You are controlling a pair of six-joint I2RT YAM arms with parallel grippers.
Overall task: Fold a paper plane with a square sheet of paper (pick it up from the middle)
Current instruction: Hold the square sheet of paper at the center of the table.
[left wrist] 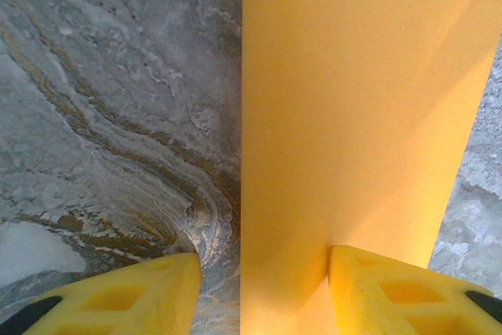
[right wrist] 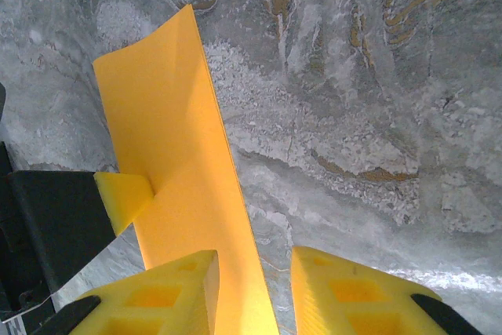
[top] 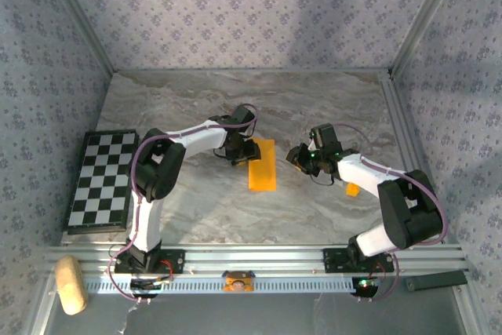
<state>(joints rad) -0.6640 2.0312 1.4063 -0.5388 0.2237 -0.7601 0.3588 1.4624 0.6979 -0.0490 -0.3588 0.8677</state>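
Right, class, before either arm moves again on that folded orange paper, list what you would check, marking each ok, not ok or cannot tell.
1. Is the folded orange-yellow paper strip flat on the marble table? Not ok: one end curls up.
2. Is the left gripper open astride the strip's long edge? Ok.
3. Is the right gripper open, one finger over the strip? Ok.
4. Are the folded edges aligned? Cannot tell.
5. Is the tiny orange scrap apart from the strip? Ok.
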